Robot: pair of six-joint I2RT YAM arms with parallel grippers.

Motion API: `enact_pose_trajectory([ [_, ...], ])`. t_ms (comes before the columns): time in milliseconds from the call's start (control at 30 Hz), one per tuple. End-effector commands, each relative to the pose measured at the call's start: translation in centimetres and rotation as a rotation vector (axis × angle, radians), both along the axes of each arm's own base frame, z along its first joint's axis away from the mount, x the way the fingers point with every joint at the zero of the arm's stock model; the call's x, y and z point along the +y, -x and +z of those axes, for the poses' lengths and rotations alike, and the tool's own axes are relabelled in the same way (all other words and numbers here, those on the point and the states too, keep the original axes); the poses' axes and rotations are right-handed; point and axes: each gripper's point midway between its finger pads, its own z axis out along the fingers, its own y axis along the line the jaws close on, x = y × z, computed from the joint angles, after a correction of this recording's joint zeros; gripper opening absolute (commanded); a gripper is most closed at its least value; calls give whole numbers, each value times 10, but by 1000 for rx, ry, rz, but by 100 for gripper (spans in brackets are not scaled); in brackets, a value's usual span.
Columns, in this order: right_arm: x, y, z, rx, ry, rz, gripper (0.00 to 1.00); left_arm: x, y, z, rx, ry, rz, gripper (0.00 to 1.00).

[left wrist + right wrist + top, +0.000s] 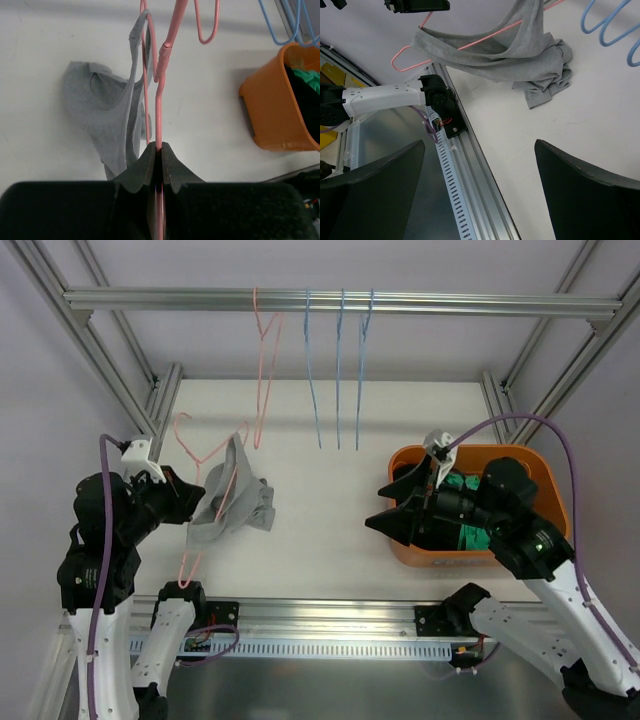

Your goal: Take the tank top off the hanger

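Note:
The grey tank top (238, 502) lies partly bunched on the white table, with one strap still looped over the pink hanger (205, 455). My left gripper (188, 505) is shut on the hanger's pink wire, just left of the cloth. In the left wrist view the wire (159, 100) runs up from my closed gripper (159, 149), and the tank top (107, 110) hangs to its left. My right gripper (377, 508) is open and empty, right of the tank top and above the bin's left edge. In the right wrist view it (480, 145) is spread wide, with the tank top (520, 55) and hanger (470, 46) beyond it.
An orange bin (545, 480) holding green and dark clothes stands at the right; it also shows in the left wrist view (270, 110). A second pink hanger (265, 370) and three blue hangers (340, 370) hang from the metal rail (450, 304) at the back.

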Motion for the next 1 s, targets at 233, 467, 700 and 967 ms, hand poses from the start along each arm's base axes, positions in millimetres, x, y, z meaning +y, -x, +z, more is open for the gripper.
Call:
enact_pose_trajectory([
  [233,61,-14,-13,-36,38,20,94,-69,79,-38,216,217,-417,0],
  [467,113,-29,-52,-27,133,-200,88,-96,128,-17,208,292,-728,0],
  [700,141,-38,-67,-43,190,-230,64,-99,141,13,127,290,-806,0],
  [967,125,-41,-76,-56,232,-270,32,-96,122,21,104,248,-738,0],
])
